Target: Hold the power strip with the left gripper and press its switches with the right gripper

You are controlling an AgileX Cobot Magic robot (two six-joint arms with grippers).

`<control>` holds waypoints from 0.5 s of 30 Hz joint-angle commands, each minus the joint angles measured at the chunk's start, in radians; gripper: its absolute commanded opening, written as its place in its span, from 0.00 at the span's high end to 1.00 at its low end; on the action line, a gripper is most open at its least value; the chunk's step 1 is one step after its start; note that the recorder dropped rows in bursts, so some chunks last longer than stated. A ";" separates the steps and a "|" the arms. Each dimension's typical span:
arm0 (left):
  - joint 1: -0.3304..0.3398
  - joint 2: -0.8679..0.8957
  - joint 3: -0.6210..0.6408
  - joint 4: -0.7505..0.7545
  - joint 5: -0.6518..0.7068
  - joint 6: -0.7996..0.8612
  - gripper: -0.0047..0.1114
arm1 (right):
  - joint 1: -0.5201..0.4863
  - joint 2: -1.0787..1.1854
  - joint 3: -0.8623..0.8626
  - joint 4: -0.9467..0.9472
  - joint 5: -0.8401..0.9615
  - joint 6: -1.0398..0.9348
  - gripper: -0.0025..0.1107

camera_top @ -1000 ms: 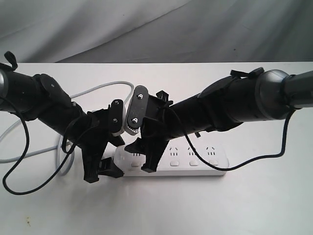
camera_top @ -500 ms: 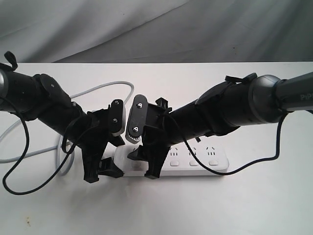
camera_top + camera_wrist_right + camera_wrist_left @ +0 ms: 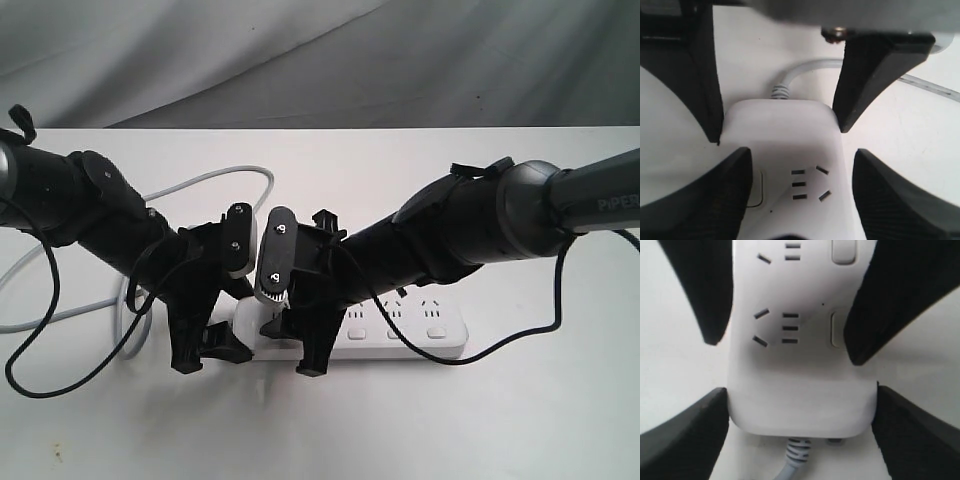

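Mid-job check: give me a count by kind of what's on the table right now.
Grippers: 2 (left gripper, right gripper)
Power strip: 1
Grey cord: 1
Total: 4

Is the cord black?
No, the cord coming out of the strip is pale grey.
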 commanded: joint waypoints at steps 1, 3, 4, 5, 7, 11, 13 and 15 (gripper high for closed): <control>-0.004 0.002 -0.003 0.000 0.007 -0.005 0.36 | 0.002 0.007 -0.001 -0.010 0.004 -0.011 0.49; -0.004 0.002 -0.003 0.000 0.007 -0.005 0.36 | 0.002 0.007 -0.001 -0.014 -0.002 -0.011 0.49; -0.004 0.002 -0.003 0.000 0.007 -0.005 0.36 | 0.002 0.007 -0.001 -0.014 -0.015 -0.011 0.49; -0.004 0.002 -0.003 0.000 0.007 -0.005 0.36 | 0.002 0.007 -0.001 -0.017 -0.020 -0.011 0.49; -0.004 0.002 -0.003 0.000 0.007 -0.005 0.36 | 0.002 0.007 -0.001 -0.031 -0.031 -0.011 0.49; -0.004 0.002 -0.003 0.000 0.007 -0.005 0.36 | 0.002 0.007 -0.001 -0.043 -0.031 -0.011 0.49; -0.004 0.002 -0.003 0.000 0.007 -0.005 0.36 | 0.002 0.009 -0.001 -0.053 -0.031 -0.011 0.49; -0.004 0.002 -0.003 0.000 0.007 -0.005 0.36 | 0.002 0.018 -0.001 -0.053 -0.031 -0.011 0.49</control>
